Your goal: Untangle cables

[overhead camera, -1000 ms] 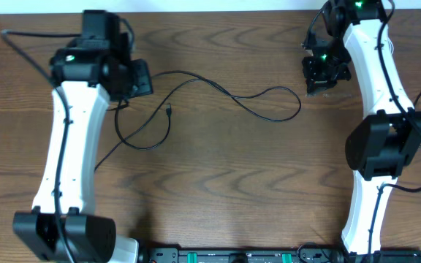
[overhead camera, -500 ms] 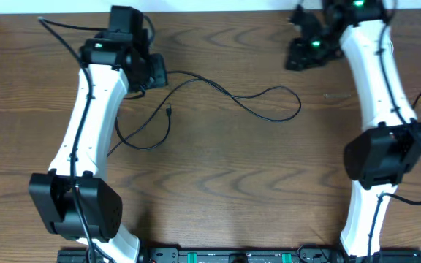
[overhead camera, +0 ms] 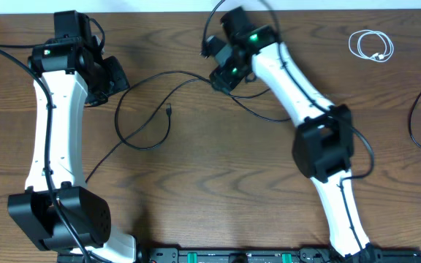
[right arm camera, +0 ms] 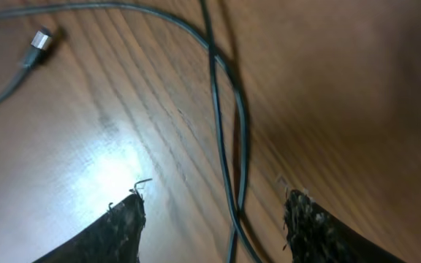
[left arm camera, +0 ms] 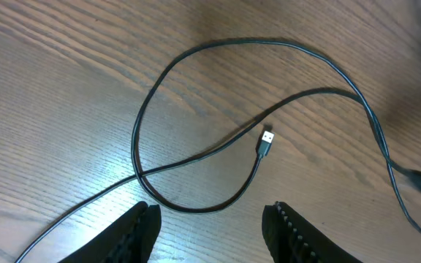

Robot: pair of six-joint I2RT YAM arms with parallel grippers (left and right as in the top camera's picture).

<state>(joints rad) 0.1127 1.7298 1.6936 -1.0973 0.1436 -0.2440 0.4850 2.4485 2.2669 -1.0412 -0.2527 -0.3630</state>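
The black cable (overhead camera: 145, 145) lies in loose loops on the wooden table between the two arms, its plug end (overhead camera: 168, 111) inside one loop. My left gripper (overhead camera: 115, 79) hovers at the cable's left end. In the left wrist view it (left arm camera: 212, 219) is open, with the loop (left arm camera: 194, 209) and plug (left arm camera: 267, 139) just ahead of the fingers. My right gripper (overhead camera: 218, 73) is over the cable's middle. In the right wrist view it (right arm camera: 214, 203) stands open, astride two crossing black strands (right arm camera: 236, 218). The white cable (overhead camera: 371, 45) lies coiled at the back right.
A thicker black wire (overhead camera: 414, 124) arcs in from the right edge. The table's back edge (overhead camera: 167, 10) runs just behind both grippers. The arms' bases (overhead camera: 218, 256) stand along the front edge.
My right arm has swung left from the back right corner to the black cable's middle, uncovering the white coil. My left arm has shifted left.
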